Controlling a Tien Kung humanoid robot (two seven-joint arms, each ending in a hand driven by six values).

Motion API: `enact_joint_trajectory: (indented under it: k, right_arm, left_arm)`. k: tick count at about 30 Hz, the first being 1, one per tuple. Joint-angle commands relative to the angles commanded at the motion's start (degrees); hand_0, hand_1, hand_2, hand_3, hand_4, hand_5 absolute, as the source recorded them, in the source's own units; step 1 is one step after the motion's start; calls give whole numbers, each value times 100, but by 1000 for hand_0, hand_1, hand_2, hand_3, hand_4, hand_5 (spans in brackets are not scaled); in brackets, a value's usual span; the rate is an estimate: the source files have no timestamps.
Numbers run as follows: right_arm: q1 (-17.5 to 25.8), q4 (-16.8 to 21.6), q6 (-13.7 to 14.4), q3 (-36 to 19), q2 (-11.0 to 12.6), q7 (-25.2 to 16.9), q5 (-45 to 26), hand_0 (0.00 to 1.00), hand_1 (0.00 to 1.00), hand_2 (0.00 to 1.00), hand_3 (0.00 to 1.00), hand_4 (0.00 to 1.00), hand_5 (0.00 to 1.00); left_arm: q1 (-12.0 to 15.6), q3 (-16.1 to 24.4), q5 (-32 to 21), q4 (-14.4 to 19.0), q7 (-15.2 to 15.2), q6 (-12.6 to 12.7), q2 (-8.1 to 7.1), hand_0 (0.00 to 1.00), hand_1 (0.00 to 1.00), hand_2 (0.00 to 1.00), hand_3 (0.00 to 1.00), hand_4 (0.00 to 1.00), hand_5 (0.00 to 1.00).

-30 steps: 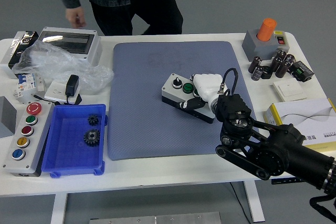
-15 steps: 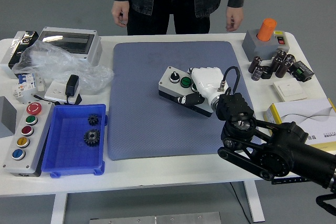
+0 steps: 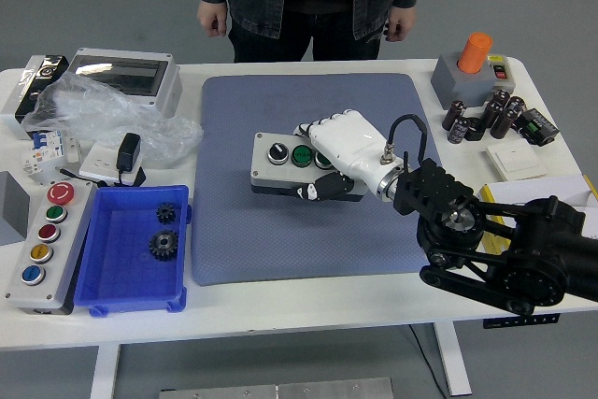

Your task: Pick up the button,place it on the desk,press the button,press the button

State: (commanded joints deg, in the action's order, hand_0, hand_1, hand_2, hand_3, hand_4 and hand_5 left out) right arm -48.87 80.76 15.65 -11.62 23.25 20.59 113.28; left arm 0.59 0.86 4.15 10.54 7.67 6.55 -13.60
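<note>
A small grey button box [image 3: 280, 163] with a black selector knob and a green push button rests on the blue mat [image 3: 308, 175], near its middle. My right hand [image 3: 329, 158], white with a black arm behind it, covers the box's right half with its fingers curled over the top and the thumb against the front side. The left arm does not appear. A person stands at the far side with both hands hanging by the table's edge.
A grey five-button station [image 3: 45, 248] and a blue bin [image 3: 134, 251] with two gears lie at the left. A plastic bag [image 3: 107, 119], an enclosure [image 3: 121, 74], an orange-button box [image 3: 469, 70], capacitors [image 3: 486, 117] and cartons [image 3: 542, 195] ring the mat.
My right hand has carried the button box leftward across the mat and turned it squarer to the table. The person stepped back to the table's far edge and stands still.
</note>
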Motion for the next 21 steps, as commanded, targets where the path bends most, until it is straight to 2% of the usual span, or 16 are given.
enact_joint_trajectory:
  k: [3,4,9,10,15,16,21]
  right_arm:
    - [-46,-22,4,64,53,-157,-55,366,504,402,315,601,145]
    - [-60,-33,2,85,63,-211,-70,496,549,446,317,606,137]
    - [-140,-156,-18,246,60,-520,-116,496,549,446,317,606,137]
    - [-151,-185,-17,284,53,-569,-126,614,638,604,322,594,98]
    - [-168,-346,5,442,5,-732,-192,614,638,604,322,594,98]
    - [-166,-372,8,451,-2,-742,-205,740,676,653,326,581,103]
    - [-160,-564,16,471,-54,-785,-312,740,676,653,326,581,103]
  left_arm:
    - [5,14,11,-1,6,0,2,694,708,646,640,640,342]
    - [7,23,19,-2,10,1,3,692,708,647,642,646,351]
    - [12,36,35,-2,16,1,2,692,708,647,642,646,351]
    - [9,36,35,-2,16,2,2,692,707,647,642,649,361]
    - [1,27,28,-1,11,7,0,692,707,647,642,649,361]
    - [3,24,25,-1,10,7,1,692,707,648,644,649,369]
    - [6,18,24,0,9,7,4,692,707,648,644,649,369]
